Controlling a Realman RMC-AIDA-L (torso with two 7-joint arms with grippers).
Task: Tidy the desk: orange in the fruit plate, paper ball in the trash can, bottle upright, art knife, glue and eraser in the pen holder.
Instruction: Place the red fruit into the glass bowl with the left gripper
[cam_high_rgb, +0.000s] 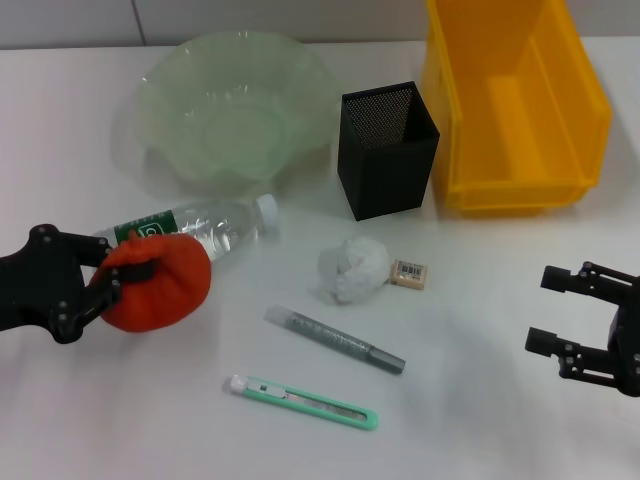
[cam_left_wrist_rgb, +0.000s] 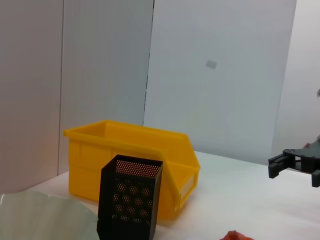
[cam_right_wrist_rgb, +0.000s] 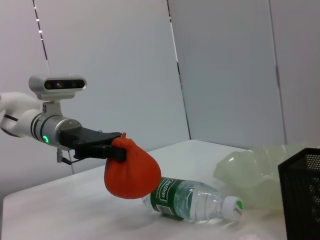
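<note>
My left gripper (cam_high_rgb: 112, 272) is shut on the orange (cam_high_rgb: 160, 282) and holds it above the table, over the lying clear bottle (cam_high_rgb: 205, 226); the right wrist view shows the orange (cam_right_wrist_rgb: 131, 170) lifted above the bottle (cam_right_wrist_rgb: 192, 200). The pale green fruit plate (cam_high_rgb: 160, 90) sits behind. The white paper ball (cam_high_rgb: 354, 270), eraser (cam_high_rgb: 408, 273), grey glue stick (cam_high_rgb: 335, 339) and green art knife (cam_high_rgb: 303, 401) lie mid-table. The black mesh pen holder (cam_high_rgb: 388, 150) stands upright beside the yellow bin (cam_high_rgb: 515, 100). My right gripper (cam_high_rgb: 562, 312) is open and empty at the right.
The yellow bin (cam_left_wrist_rgb: 130, 165) and pen holder (cam_left_wrist_rgb: 129, 202) also show in the left wrist view, with my right gripper (cam_left_wrist_rgb: 295, 162) farther off. A grey wall stands behind the table.
</note>
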